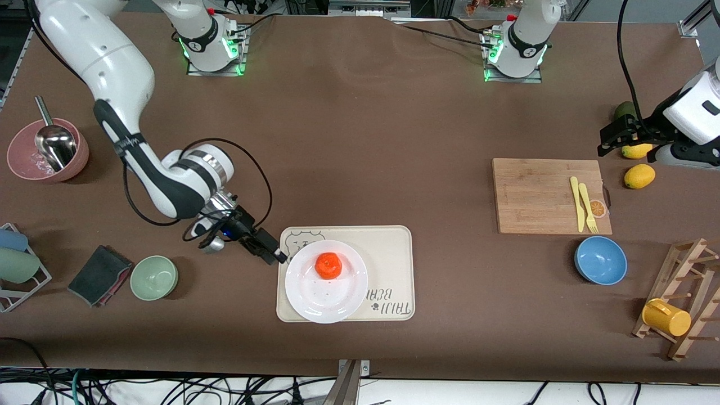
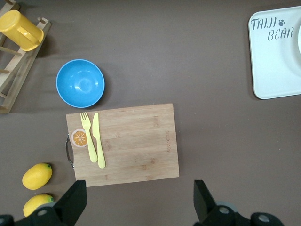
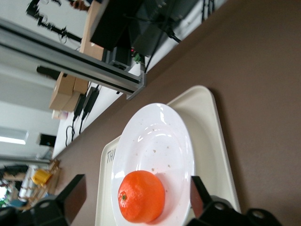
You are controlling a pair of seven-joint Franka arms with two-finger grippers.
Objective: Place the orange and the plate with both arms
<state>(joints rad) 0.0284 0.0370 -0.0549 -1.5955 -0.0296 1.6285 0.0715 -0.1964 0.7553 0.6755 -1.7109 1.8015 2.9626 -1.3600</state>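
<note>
The orange (image 1: pixel 328 265) sits on the white plate (image 1: pixel 323 298), which lies on the cream tray (image 1: pixel 388 253) near the tray's edge toward the right arm's end. My right gripper (image 1: pixel 279 255) is open, low beside the plate's rim at that end. In the right wrist view the orange (image 3: pixel 141 196) rests on the plate (image 3: pixel 157 141), free of the right gripper (image 3: pixel 135 200) and its wide-apart fingers (image 3: pixel 71 193). My left gripper (image 1: pixel 610 140) hangs open and empty near the lemons. In the left wrist view the left gripper (image 2: pixel 138 205) is over bare table beside the cutting board.
A cutting board (image 1: pixel 540 197) carries a yellow knife and fork (image 1: pixel 585 205). A blue bowl (image 1: pixel 601 260), two lemons (image 1: pixel 639 176), an avocado (image 1: pixel 623 109) and a wooden rack with a yellow mug (image 1: pixel 666 318) stand at the left arm's end. A green bowl (image 1: pixel 154 277), a dark cloth (image 1: pixel 100 274) and a pink bowl (image 1: pixel 48 151) stand at the right arm's end.
</note>
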